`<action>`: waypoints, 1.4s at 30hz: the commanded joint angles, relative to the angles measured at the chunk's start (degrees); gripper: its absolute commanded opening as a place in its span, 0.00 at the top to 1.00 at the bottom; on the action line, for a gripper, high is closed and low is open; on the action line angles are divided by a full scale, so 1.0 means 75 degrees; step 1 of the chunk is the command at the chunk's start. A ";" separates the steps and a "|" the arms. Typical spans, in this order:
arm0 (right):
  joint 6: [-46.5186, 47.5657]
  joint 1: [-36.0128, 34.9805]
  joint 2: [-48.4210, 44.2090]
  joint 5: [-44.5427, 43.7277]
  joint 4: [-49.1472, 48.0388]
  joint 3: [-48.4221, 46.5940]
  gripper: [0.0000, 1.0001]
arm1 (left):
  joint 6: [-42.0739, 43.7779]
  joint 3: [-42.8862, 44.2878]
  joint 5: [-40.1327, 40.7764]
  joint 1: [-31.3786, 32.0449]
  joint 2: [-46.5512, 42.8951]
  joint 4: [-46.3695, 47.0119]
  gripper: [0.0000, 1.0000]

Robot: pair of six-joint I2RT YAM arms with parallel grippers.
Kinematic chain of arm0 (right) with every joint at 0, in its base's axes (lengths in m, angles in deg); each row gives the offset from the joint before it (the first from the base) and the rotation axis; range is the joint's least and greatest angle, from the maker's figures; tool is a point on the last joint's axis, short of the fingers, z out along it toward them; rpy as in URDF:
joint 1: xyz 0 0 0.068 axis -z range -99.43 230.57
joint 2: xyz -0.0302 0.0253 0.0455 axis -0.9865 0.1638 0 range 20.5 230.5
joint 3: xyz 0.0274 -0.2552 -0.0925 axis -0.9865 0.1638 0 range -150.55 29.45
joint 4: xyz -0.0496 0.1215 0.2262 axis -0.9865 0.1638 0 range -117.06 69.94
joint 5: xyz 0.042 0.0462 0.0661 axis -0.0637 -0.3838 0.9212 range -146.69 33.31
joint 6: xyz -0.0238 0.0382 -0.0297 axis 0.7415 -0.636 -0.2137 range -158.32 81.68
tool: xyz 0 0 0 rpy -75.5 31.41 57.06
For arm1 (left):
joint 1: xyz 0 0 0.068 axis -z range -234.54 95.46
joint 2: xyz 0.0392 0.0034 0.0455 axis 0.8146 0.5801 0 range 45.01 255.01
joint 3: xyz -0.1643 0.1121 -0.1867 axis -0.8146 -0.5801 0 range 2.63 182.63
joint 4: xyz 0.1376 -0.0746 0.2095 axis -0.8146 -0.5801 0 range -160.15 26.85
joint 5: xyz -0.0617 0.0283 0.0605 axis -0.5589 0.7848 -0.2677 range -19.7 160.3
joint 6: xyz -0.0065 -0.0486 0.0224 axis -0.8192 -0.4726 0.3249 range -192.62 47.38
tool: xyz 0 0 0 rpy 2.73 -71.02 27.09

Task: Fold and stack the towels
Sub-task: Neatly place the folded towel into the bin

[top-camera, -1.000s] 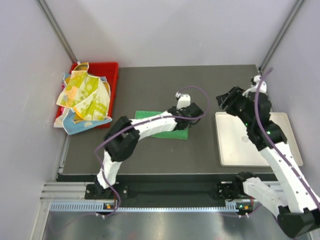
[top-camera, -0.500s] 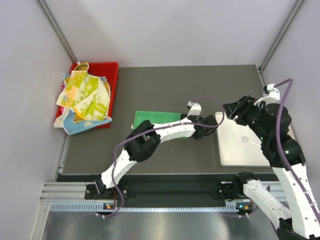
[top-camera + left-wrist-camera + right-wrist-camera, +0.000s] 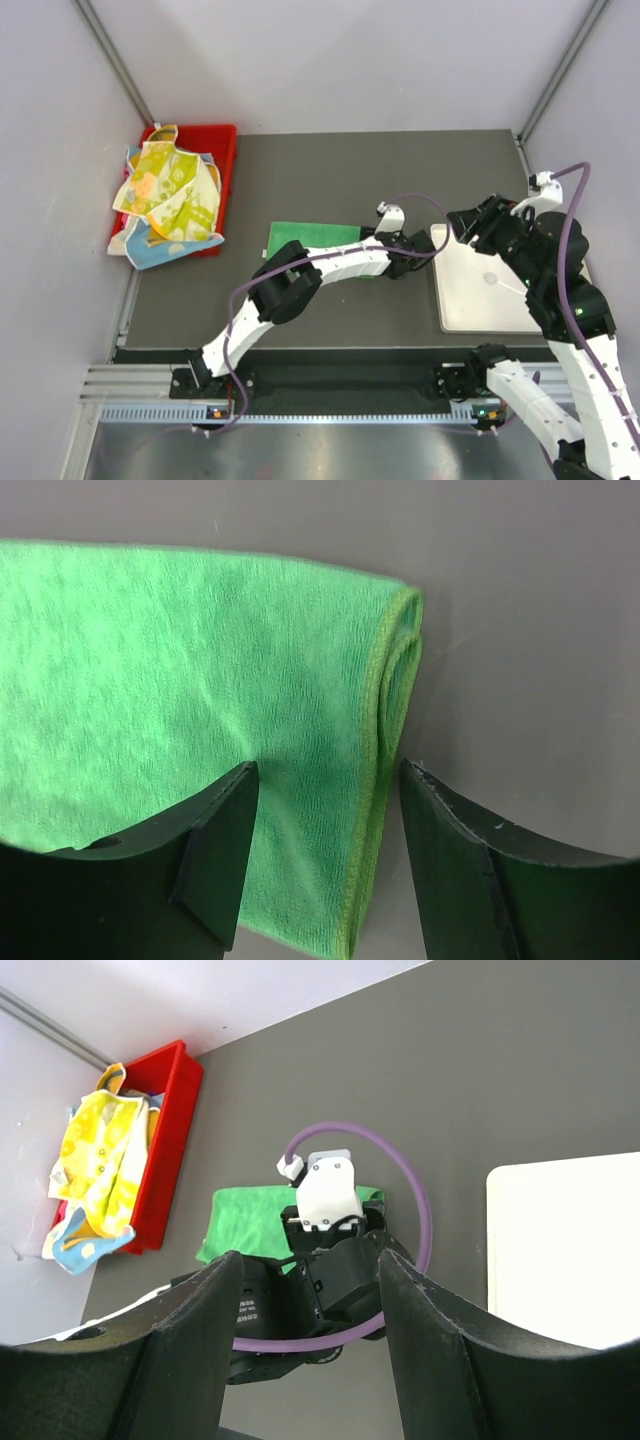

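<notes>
A green towel [image 3: 310,240] lies folded on the dark mat [image 3: 330,170]. It fills the left wrist view [image 3: 180,670], with its folded edge on the right. My left gripper [image 3: 325,820] is open and low over that right edge: one finger over the cloth, the other over bare mat. In the top view the left gripper [image 3: 378,256] is mostly hidden under its own wrist. My right gripper [image 3: 462,225] is open and empty, held above the mat by the tray's left edge. Its view [image 3: 305,1290] looks down on the left wrist and the green towel [image 3: 250,1220].
A red bin [image 3: 222,150] at the far left holds a heap of towels: a yellow patterned one [image 3: 165,185] over a light blue one [image 3: 150,250]. They also show in the right wrist view [image 3: 95,1165]. A white flat tray [image 3: 500,290] lies at the right.
The left arm came down over the green towel, at its right end. The right arm drew back toward the tray's left edge. Little has moved in the last half second.
</notes>
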 commanded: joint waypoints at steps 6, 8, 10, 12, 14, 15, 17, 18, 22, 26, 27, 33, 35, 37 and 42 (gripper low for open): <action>0.0138 0.0093 -0.0053 0.0102 -0.0048 -0.0283 0.43 | 0.0445 -0.0421 -0.0158 -0.0060 -0.0299 0.0785 0.35; 0.0149 0.0093 -0.0054 0.0113 -0.0060 -0.0283 0.43 | 0.0398 -0.0291 -0.0181 -0.0119 -0.0147 0.0609 0.36; 0.0173 0.0081 -0.0065 0.0113 -0.0048 -0.0294 0.43 | 0.0258 -0.0291 -0.0251 -0.0166 -0.0111 0.0456 0.37; 0.0184 0.0093 -0.0042 0.0136 -0.0048 -0.0318 0.43 | 0.0013 -0.0326 -0.0275 -0.0213 -0.0064 0.0153 0.40; 0.0196 0.0093 -0.0019 0.0160 -0.0025 -0.0341 0.43 | -0.0141 -0.0349 -0.0274 -0.0260 -0.0041 -0.0001 0.43; 0.0196 0.0093 -0.0007 0.0160 -0.0025 -0.0341 0.43 | -0.0164 -0.0442 -0.0321 -0.0271 -0.0041 -0.0036 0.44; 0.0196 0.0093 -0.0018 0.0172 -0.0025 -0.0341 0.43 | -0.0234 -0.0618 -0.0392 -0.0330 -0.0052 -0.0049 0.48; 0.0196 0.0093 -0.0018 0.0172 -0.0025 -0.0341 0.43 | -0.0281 -0.0688 -0.0415 -0.0353 -0.0052 -0.0049 0.51; 0.0196 0.0093 -0.0042 0.0172 -0.0013 -0.0341 0.43 | -0.0188 -0.0970 -0.0730 -0.0400 -0.0134 0.0185 0.69; 0.0220 0.0081 -0.0019 0.0172 0.0010 -0.0411 0.43 | -0.0024 -0.1040 -0.1151 -0.0412 -0.0251 0.0256 0.92; 0.0231 0.0093 0.0005 0.0172 0.0011 -0.0411 0.43 | 0.0034 -0.1075 -0.1316 -0.0401 -0.0310 0.0291 1.00; 0.0290 0.0093 0.0017 0.0137 0.0081 -0.0528 0.43 | 0.0246 -0.1883 -0.2779 -0.0354 -0.1234 0.1027 1.00; 0.0325 0.0093 0.0017 0.0102 0.0128 -0.0575 0.43 | 0.0246 -0.2269 -0.3342 -0.0342 -0.1750 0.1391 1.00; 0.0325 0.0093 0.0017 0.0090 0.0139 -0.0622 0.43 | 0.0094 -0.2329 -0.4058 -0.0295 -0.2054 0.1591 1.00; 0.0325 0.0093 -0.0007 0.0055 0.0233 -0.0786 0.43 | -0.0362 -0.2201 -0.4680 0.0032 -0.2384 0.2154 1.00</action>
